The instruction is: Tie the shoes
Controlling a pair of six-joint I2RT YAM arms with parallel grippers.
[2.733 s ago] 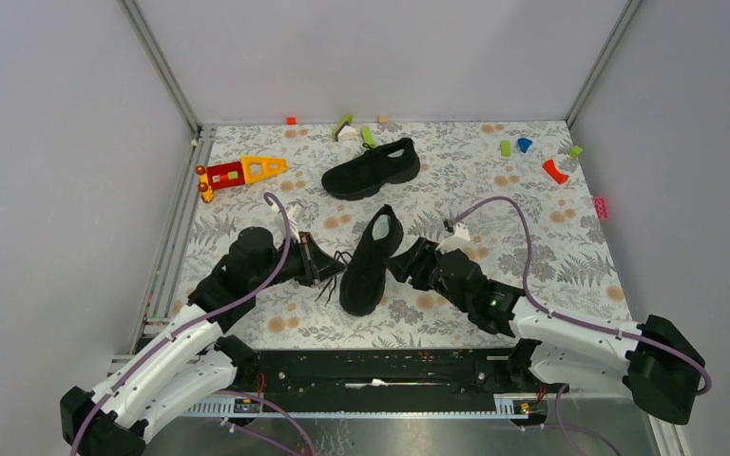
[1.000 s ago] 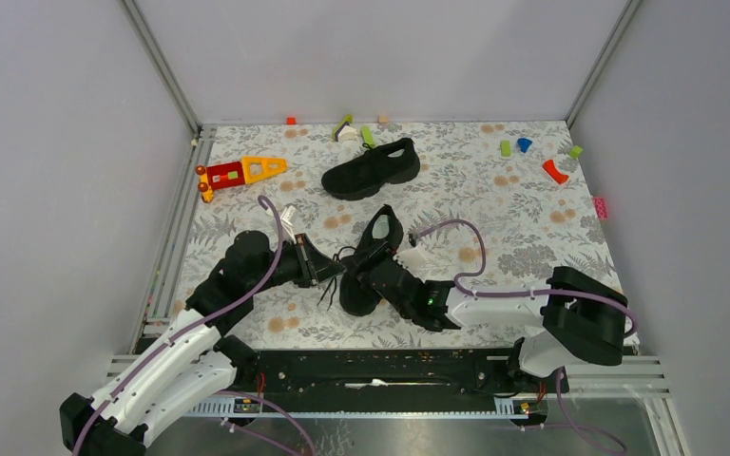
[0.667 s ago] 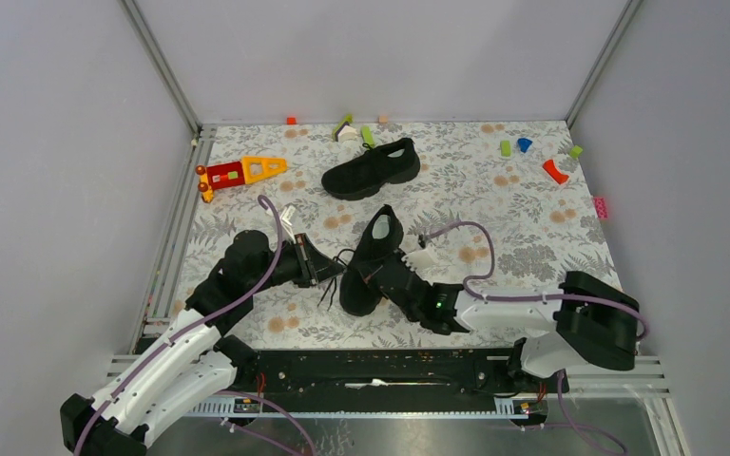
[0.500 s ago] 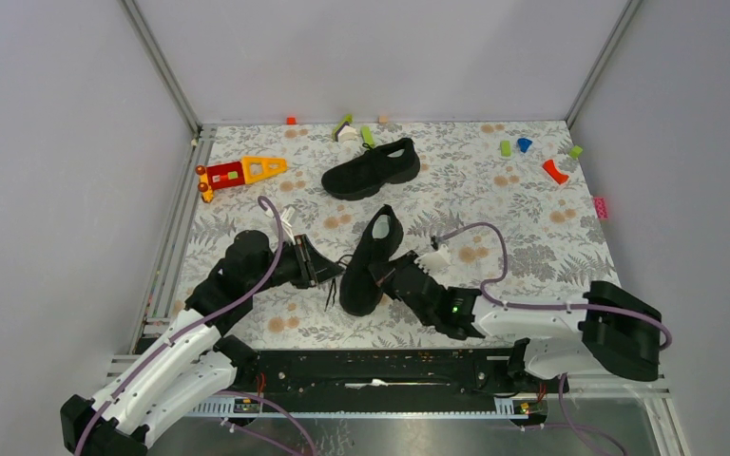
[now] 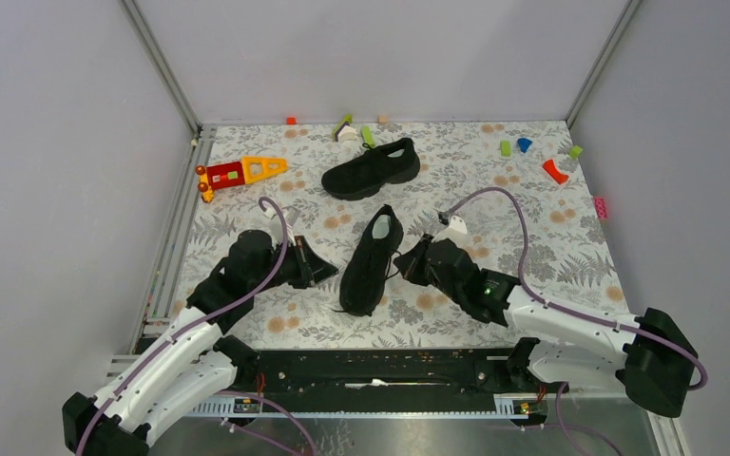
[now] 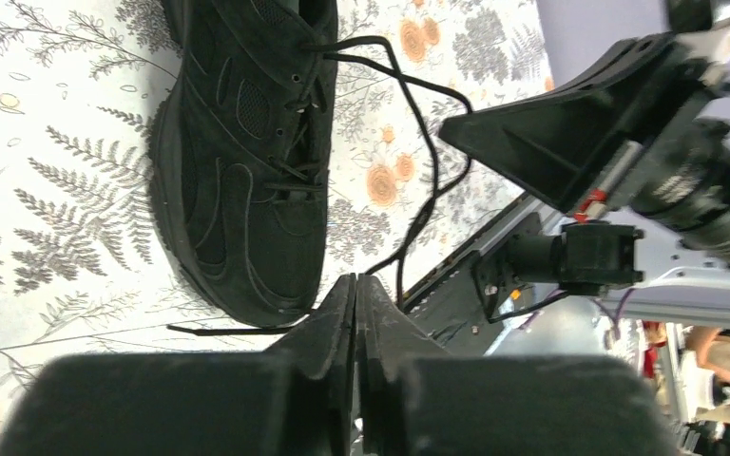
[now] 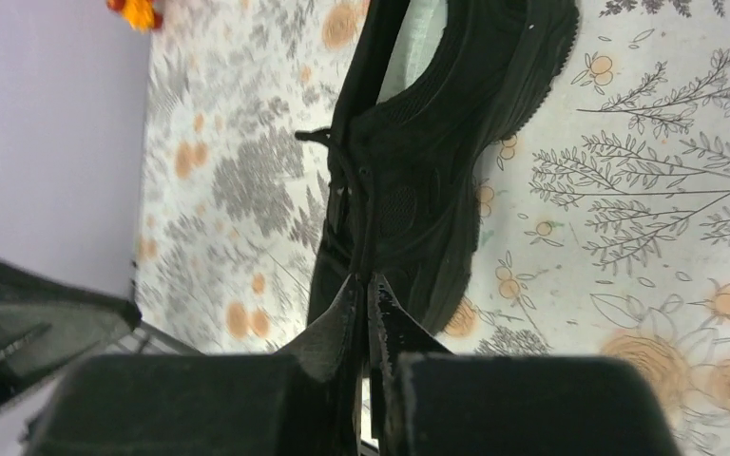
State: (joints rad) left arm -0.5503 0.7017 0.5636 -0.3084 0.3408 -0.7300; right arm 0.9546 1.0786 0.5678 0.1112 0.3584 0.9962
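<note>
Near all-black low-top sneaker (image 5: 369, 266) sits sole-down on the floral-patterned worktop (image 5: 551, 247), right between the two arms. My read is that this lets each side take one lace end.

Long axis runs near-to-far, tilted a little. The toe points at the arm bases and slightly left, and the heel opening with the pale grey insole faces the back wall.

Right gripper (image 7: 368, 280): jaws fully closed just beside the shoe's right flank. A thin black lace (image 7: 362, 237) runs from the eyelets straight into the tips, so it looks pinched and drawn out sideways.

Left gripper (image 6: 355, 282): jaws pressed together too, near the toe on the left side. A looping lace strand (image 6: 434, 161) arcs off the eyelets and drops down next to the tips. Can't tell whether it's actually clamped or just passing behind them. Another lace end lies flat on the worktop by the toe.

No knot or bow visible, so I'd say this is early: ends out, strands already crossed.

Second matching black sneaker (image 5: 373, 168) lies further back, well apart and roughly crosswise, untouched.
</note>
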